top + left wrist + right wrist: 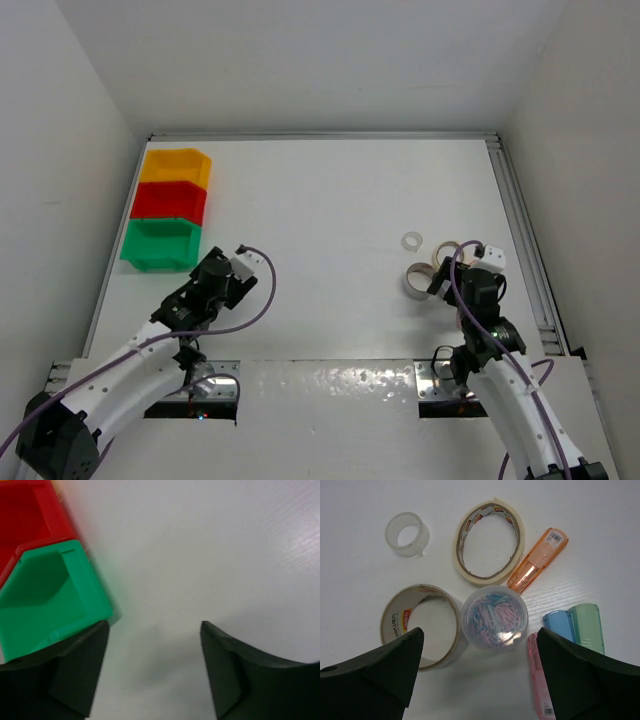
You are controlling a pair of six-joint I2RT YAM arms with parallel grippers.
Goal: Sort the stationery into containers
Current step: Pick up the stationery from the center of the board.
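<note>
Three bins stand in a row at the far left: yellow (177,165), red (170,200), green (160,243). My left gripper (212,268) is open and empty just right of the green bin (45,600); the red bin (25,520) lies beyond it. My right gripper (450,272) hovers open above the stationery. In the right wrist view it (479,645) spans a clear tub of paper clips (495,620) and a large clear tape roll (420,627). Around them lie a beige tape roll (489,542), a small clear roll (407,534), and orange (538,560), blue (559,625), green (587,627) and pink (540,680) sticks.
White walls close in the table on the left, back and right. A metal rail (520,220) runs along the right edge. Purple cables loop off both wrists. The small clear roll (411,241) lies apart from the cluster, towards the table's middle.
</note>
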